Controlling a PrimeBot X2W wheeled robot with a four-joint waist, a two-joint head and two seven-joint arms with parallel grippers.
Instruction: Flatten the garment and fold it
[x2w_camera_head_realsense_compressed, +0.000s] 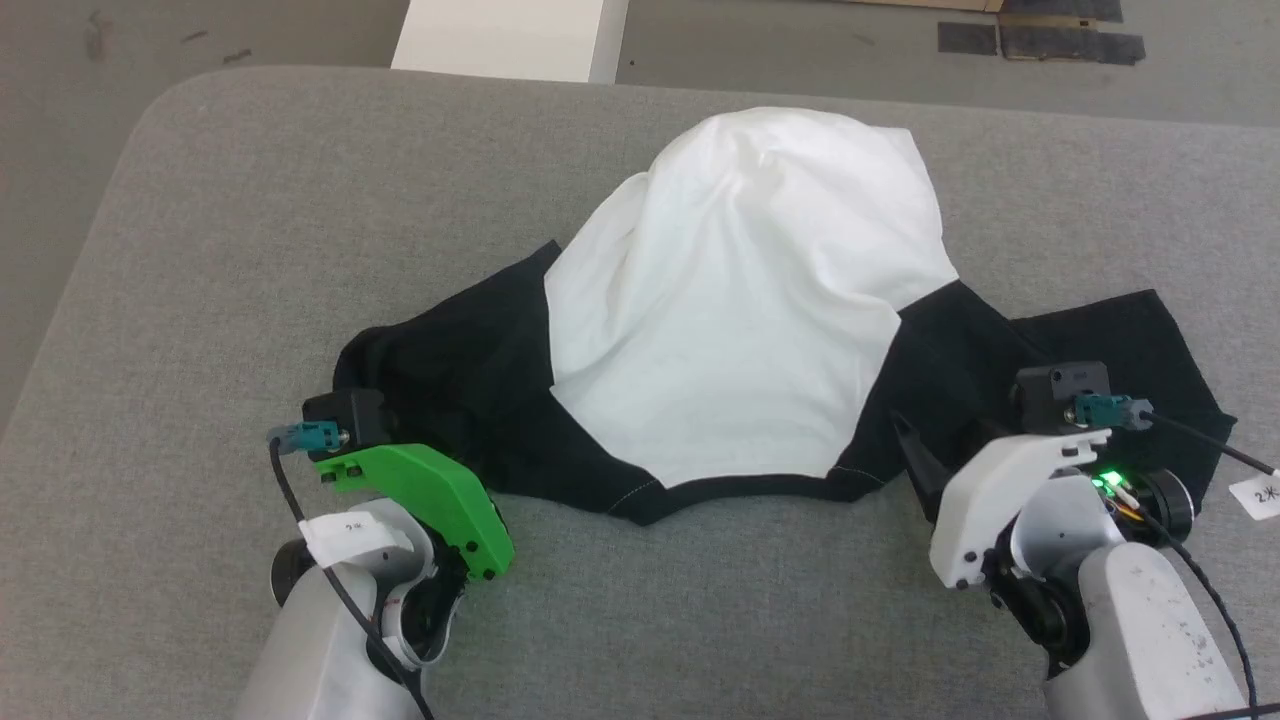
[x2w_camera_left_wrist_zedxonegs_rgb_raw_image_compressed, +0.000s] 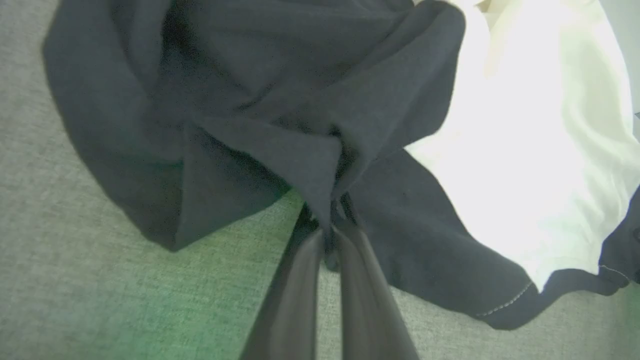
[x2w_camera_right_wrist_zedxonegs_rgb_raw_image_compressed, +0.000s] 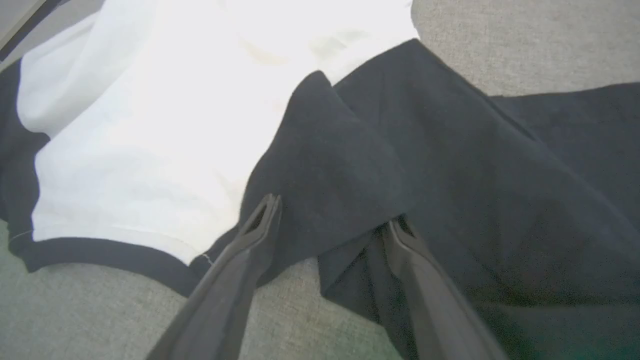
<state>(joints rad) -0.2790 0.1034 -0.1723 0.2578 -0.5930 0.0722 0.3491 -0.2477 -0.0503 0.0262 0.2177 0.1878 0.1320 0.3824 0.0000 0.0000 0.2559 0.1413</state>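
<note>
Seemingly to spread the garment (x2w_camera_head_realsense_compressed: 740, 300) flat, the left claw (x2w_camera_left_wrist_zedxonegs_rgb_raw_image_compressed: 327, 234) pinches its black fold while the right claw (x2w_camera_right_wrist_zedxonegs_rgb_raw_image_compressed: 332, 215) gapes wide over the opposite side.

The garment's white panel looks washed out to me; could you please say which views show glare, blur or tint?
Left wrist view: the white panel of the garment is blown out, the left end effector is blurred, a green cast tints the grey surface. Right wrist view: the white glares. Head view: even light, creases readable.

Left hand (x2w_camera_left_wrist_zedxonegs_rgb_raw_image_compressed: 330, 234): fingers pressed together, a fold of the garment (x2w_camera_left_wrist_zedxonegs_rgb_raw_image_compressed: 225, 100) pinched at their tips. Right hand (x2w_camera_right_wrist_zedxonegs_rgb_raw_image_compressed: 334, 212): fingers held wide apart, pointed forward and down.
</note>
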